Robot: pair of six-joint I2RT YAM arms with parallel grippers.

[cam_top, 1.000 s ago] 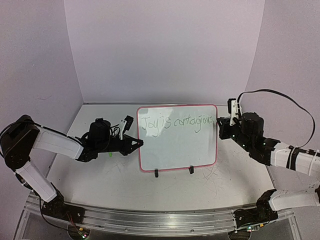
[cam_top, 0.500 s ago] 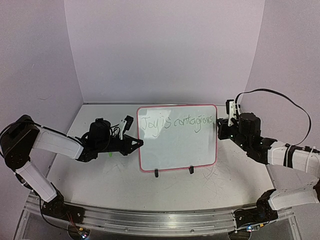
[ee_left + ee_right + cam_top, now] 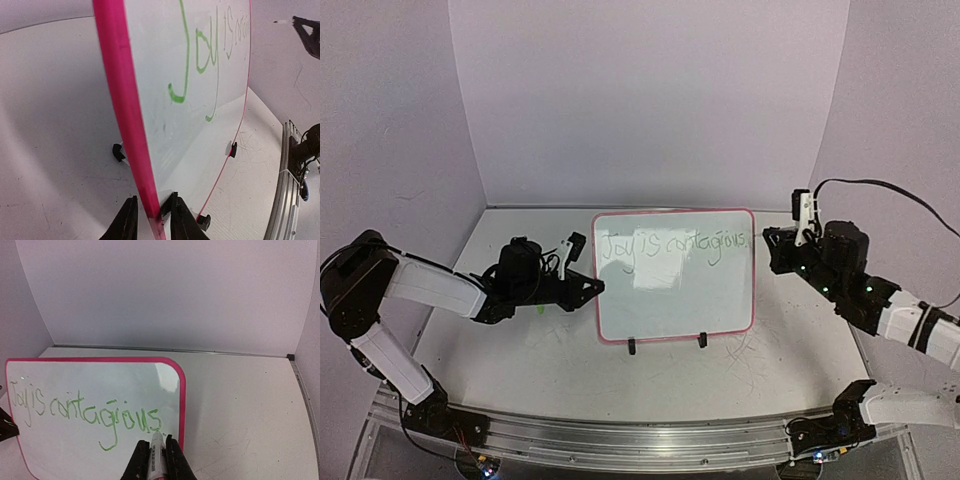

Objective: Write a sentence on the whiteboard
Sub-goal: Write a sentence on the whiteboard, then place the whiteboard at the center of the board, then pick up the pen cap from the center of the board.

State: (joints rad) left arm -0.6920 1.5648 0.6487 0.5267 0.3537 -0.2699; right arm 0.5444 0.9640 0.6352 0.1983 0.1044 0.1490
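The whiteboard (image 3: pixel 675 300) stands upright on its black wire stand, mid-table. The sentence (image 3: pixel 672 247), in thin green handwriting, runs along the board's top. The left gripper (image 3: pixel 597 288) straddles the board's left rim. In the left wrist view that gripper (image 3: pixel 152 212) has the pink rim (image 3: pixel 125 100) between its jaws, and bare table shows between the rim and the left finger. The right gripper (image 3: pixel 157 447) is shut on a white marker (image 3: pixel 157 457). The marker's tip sits just under the last "s" of the sentence (image 3: pixel 85 412). From above, the right gripper (image 3: pixel 772 245) hangs just right of the board's edge.
The stand's two black feet (image 3: pixel 633 346) poke out in front of the board. Lilac walls close in the back and both sides. A metal rail (image 3: pixel 640 440) runs along the near edge, and a black cable (image 3: pixel 880 185) loops over the right arm.
The right arm has drawn back to the right, taking the marker off the board's right edge. The left jaws have eased slightly apart around the rim.
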